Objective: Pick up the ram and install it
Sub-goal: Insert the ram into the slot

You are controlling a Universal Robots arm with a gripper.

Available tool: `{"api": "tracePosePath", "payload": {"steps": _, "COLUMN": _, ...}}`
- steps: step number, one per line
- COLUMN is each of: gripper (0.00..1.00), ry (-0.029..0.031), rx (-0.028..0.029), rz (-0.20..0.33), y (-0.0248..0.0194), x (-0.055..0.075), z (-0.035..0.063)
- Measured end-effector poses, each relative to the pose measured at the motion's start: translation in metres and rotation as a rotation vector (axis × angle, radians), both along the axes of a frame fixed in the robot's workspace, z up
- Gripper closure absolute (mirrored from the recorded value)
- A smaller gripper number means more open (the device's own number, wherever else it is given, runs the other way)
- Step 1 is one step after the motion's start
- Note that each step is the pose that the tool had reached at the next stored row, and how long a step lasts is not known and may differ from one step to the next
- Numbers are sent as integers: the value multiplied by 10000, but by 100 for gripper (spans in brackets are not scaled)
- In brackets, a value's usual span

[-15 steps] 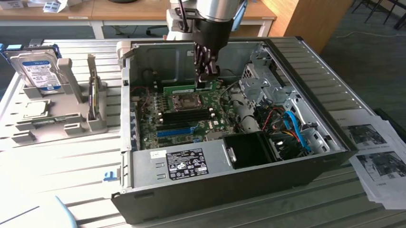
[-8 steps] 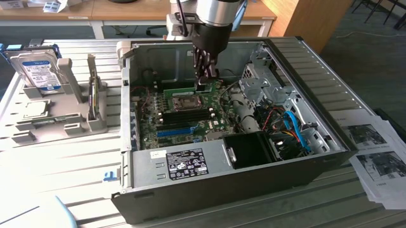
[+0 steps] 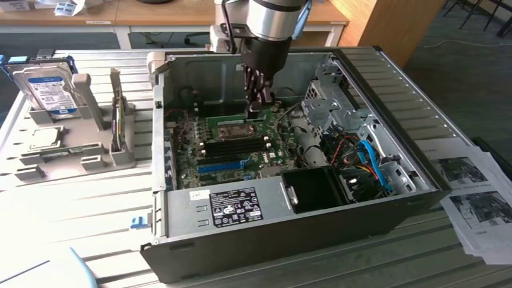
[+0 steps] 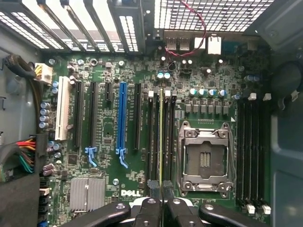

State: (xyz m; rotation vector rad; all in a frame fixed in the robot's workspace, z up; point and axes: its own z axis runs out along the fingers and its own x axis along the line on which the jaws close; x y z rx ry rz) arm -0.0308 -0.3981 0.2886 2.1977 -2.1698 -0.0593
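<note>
Gripper (image 4: 162, 187) clamped nearly closed on the ram (image 4: 162, 137) — a thin green stick, edge-on between black slots (image 4: 152, 142).

Seen edge-on, the long, thin green circuit-board ram (image 4: 162, 137) is pinched at its six o'clock end by black metal jaws, lined up with black memory slots (image 4: 152, 137), a long blue plastic slot (image 4: 122, 118) at nine o'clock, a square silver processor socket (image 4: 203, 156) at three.

Green ram (image 4: 161, 137); green motherboard (image 4: 105, 137); blue slot (image 4: 122, 118); white slot (image 4: 62, 109); black hand (image 4: 162, 187).
</note>
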Motion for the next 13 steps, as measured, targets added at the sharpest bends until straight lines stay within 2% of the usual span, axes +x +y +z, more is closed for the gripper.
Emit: {"api": "tracePosePath", "payload": {"steps": 13, "gripper": 89, "ry": -19, "rx": 47, "rz": -1, "y": -1, "x": 0, "z": -178}}
